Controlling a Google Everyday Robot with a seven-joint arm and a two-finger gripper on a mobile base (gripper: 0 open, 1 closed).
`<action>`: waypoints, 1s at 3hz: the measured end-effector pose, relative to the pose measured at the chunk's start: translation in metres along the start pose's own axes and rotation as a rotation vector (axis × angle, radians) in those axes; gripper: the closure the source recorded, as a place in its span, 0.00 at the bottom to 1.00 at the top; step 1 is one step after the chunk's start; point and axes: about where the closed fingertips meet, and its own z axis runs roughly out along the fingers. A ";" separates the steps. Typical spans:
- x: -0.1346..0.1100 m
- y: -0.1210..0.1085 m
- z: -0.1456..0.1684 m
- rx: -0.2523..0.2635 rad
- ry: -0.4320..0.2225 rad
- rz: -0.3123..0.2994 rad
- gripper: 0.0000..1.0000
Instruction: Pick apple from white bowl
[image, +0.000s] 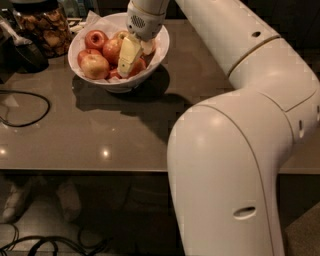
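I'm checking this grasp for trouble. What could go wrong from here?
1. The gripper is down inside the bowl among closely packed apples; it may wedge between two and grip none cleanly, or push a neighbour over the rim.
2. A sideways push could slide or tip the bowl, which stands close to the jar.

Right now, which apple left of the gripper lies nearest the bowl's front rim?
The big yellowish-red apple at the front left of the white bowl; the other apples lie behind it. The gripper reaches into the bowl right of it.
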 end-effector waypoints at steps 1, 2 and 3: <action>-0.004 0.000 0.004 -0.010 0.001 -0.009 0.23; -0.007 0.000 0.008 -0.018 0.004 -0.017 0.23; -0.008 0.000 0.010 -0.030 -0.002 -0.017 0.24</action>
